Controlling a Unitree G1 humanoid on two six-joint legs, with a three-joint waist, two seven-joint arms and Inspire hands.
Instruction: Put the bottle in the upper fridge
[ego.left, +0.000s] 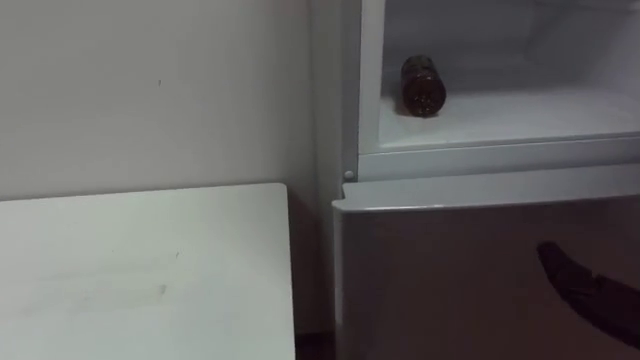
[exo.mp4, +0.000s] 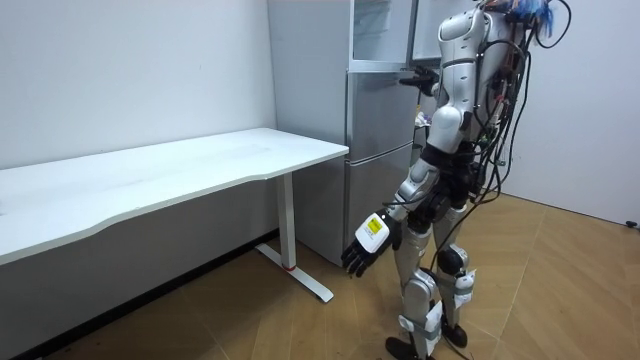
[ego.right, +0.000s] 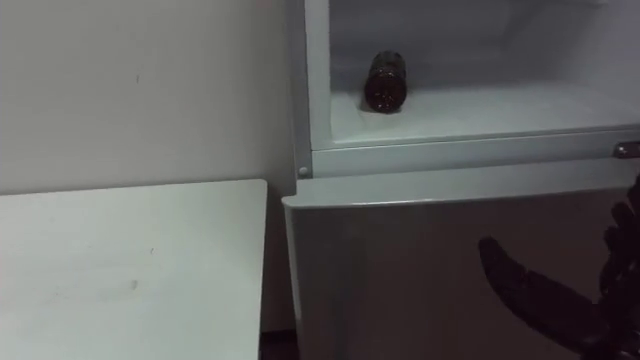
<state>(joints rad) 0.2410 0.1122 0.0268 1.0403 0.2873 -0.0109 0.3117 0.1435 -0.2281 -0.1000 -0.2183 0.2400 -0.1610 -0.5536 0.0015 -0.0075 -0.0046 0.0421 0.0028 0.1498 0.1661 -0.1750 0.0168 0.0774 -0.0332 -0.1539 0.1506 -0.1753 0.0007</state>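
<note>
Fingers (ego.right: 520, 285) seemingly straight; bottle (ego.left: 422, 86) on fridge shelf (ego.left: 520, 115).

right hand (ego.right: 540, 295): cut off at the lower right corner, dark and blurred against the lower fridge door (ego.right: 400, 270).
bottle (ego.right: 385, 82): lying end-on, far end hidden, surface blurred.
upper fridge (ego.right: 480, 110): top and right side cut off.
table (ego.right: 130, 270): left and near edges cut off.

The fridge (ego.left: 450, 270) looks like smooth grey metal, the bottle (ego.left: 422, 86) inside it is shiny, the table (ego.left: 140, 270) beside it matt
</note>
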